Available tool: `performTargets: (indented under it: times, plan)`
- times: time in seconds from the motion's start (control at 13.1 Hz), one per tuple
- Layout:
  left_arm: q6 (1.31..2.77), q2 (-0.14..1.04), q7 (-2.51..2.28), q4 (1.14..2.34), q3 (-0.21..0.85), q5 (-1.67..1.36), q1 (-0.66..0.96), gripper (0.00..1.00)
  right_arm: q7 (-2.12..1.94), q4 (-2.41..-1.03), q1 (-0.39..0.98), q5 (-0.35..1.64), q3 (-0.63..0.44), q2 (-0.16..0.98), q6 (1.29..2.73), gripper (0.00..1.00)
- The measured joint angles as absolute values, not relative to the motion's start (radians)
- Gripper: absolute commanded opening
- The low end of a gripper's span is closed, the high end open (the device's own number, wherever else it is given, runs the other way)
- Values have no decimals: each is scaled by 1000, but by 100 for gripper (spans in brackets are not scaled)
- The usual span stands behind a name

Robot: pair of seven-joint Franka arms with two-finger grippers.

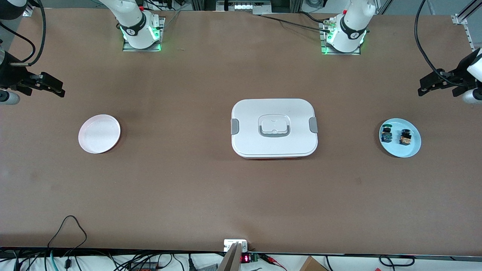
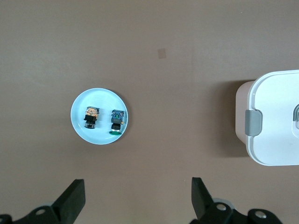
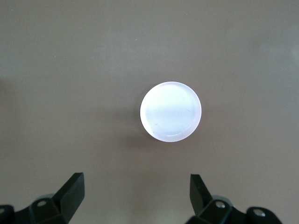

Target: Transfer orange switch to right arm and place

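Left wrist view: left pincer (image 2: 135,200) wide open, empty, above the desk (image 2: 187,140).
Switch: orange switch (image 2: 91,117) on blue plate (image 2: 77,121), ahead of its fingers, lying flat.
Right pincer (image 3: 135,198): open, empty, waiting.

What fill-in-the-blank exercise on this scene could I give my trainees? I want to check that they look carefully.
1. The orange switch lies on the ____ plate, beside the green-capped switch.
2. The white lidded box stands between the blue plate and the ____ plate.
3. The left gripper hangs over the table with its fingers ____.
4. The right gripper, fingers spread, holds ____.

Missing words: blue; pink; open; nothing
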State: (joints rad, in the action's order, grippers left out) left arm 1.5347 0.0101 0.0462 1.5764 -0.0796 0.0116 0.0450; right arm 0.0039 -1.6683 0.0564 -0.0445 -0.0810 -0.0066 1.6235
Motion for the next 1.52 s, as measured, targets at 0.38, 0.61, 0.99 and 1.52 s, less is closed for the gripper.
performTargets:
  times: [0.38,0.61,0.99,1.52]
  plan:
    - [1531,10,46,1568,-79,12,45,100,4,-1668,56,-44,-81,-7,1623,100]
    - [1528,10,46,1563,-79,12,46,100,3,-1668,56,-44,-81,-7,1623,100]
    - [1467,32,225,1570,-80,22,39,100,3,-1668,56,-44,-81,-6,1623,100]
    - [1613,270,1211,1623,-90,92,-135,100,3,-1667,58,-44,-81,-6,1623,100]
